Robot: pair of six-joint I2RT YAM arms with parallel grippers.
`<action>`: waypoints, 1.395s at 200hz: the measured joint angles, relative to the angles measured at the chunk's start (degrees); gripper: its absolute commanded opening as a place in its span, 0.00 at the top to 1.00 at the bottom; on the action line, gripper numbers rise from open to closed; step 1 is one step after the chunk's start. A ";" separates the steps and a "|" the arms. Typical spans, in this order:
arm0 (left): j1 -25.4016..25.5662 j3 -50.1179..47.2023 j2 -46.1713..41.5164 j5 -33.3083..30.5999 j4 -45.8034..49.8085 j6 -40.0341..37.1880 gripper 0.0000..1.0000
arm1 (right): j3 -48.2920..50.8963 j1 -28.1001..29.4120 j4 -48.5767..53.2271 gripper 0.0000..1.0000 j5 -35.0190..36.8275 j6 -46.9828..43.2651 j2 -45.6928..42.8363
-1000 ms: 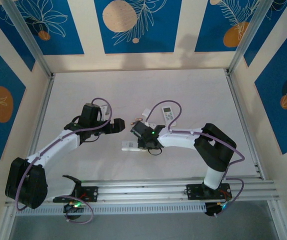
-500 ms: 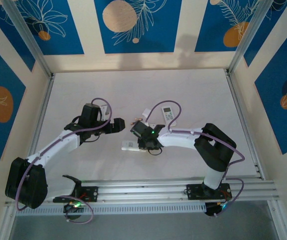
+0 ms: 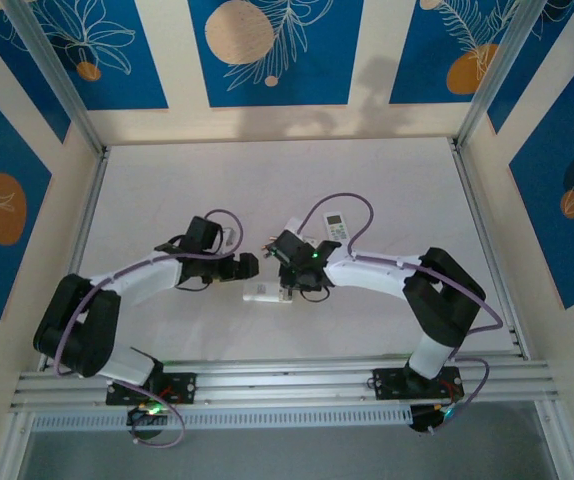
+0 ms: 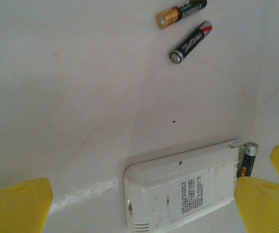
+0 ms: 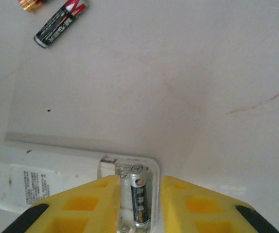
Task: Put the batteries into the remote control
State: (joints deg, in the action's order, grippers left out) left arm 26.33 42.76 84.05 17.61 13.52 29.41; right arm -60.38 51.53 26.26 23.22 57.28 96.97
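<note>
Left hand [image 3: 252,266] has swung in beside the remote [image 4: 183,189], fingers spread wide. Right hand [image 5: 138,194] has let go of a battery [image 5: 139,200] in the open compartment; two batteries [image 4: 190,42] are lying on the desk [image 4: 71,87].

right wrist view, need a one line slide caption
Right gripper has released a battery in the face-down white remote's open compartment; two spare batteries lie beyond.

White table [image 3: 167,180]; second remote [image 3: 336,226] lying face-up; blue patterned walls [image 3: 267,50].
</note>
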 measured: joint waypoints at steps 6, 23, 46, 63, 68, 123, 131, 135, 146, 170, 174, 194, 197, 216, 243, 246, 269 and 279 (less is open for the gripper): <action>0.33 0.20 0.66 0.07 0.48 0.00 0.09 | 0.00 -0.33 0.00 0.72 -0.15 -0.17 0.00; 1.16 1.03 2.71 0.44 1.60 0.09 0.14 | 0.00 -0.83 -0.20 0.73 -0.98 -0.24 0.02; 1.92 1.99 4.98 0.81 2.49 0.00 0.20 | 0.00 -0.87 -0.87 0.75 -2.29 -0.24 0.26; 2.01 2.34 5.42 1.05 2.62 0.35 0.23 | 0.00 -0.87 -1.53 0.76 -3.15 -0.24 0.68; 2.12 2.43 5.64 1.38 2.58 0.31 0.24 | 0.00 -0.87 -1.62 0.77 -3.39 -0.22 0.76; 2.34 3.41 7.19 1.22 3.17 1.03 0.37 | 0.00 -0.59 -1.77 0.80 -3.98 -0.22 1.79; 2.34 3.63 7.37 1.25 3.32 1.22 0.39 | 0.00 -0.50 -1.75 0.80 -3.98 -0.22 2.12; 2.34 3.69 7.52 1.25 3.39 1.20 0.39 | 0.00 -0.48 -1.75 0.81 -3.98 -0.22 2.29; 2.40 3.78 7.67 1.16 3.48 1.55 0.40 | 0.00 -0.33 -1.62 0.81 -3.96 -0.20 2.73; 2.49 3.80 7.69 1.03 3.50 1.79 0.43 | 0.00 0.02 -1.14 0.82 -3.89 -0.20 3.10; 2.54 3.80 7.69 1.03 3.50 1.79 0.43 | 0.00 0.13 -1.14 0.82 -3.82 -0.17 3.13; 3.17 3.80 7.80 1.57 3.43 2.03 0.45 | 0.00 0.50 -1.07 0.83 -3.48 -0.15 3.15; 3.48 3.80 7.91 1.75 3.43 2.05 0.46 | 0.00 0.52 -1.05 0.83 -3.41 -0.15 3.15; 4.50 3.80 8.04 1.77 3.26 2.12 0.47 | 0.00 0.79 -0.90 0.83 -2.82 0.04 3.34; 5.09 3.80 8.04 1.27 3.34 2.23 0.51 | -0.15 1.25 -0.26 0.85 -1.70 0.33 3.34; 5.09 3.80 8.04 1.18 3.37 2.32 0.51 | -0.20 1.29 -0.04 0.85 -1.55 0.37 3.34; 5.35 3.78 8.04 0.46 3.43 3.02 0.54 | -0.26 1.40 0.74 0.85 -0.94 0.92 3.37; 5.46 3.74 8.00 0.20 3.41 3.32 0.55 | -0.28 1.46 0.79 0.85 -0.92 1.01 3.39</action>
State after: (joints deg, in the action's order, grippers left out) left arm 31.79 46.50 92.05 17.80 16.93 32.73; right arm -60.66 52.99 27.05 22.31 58.28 100.36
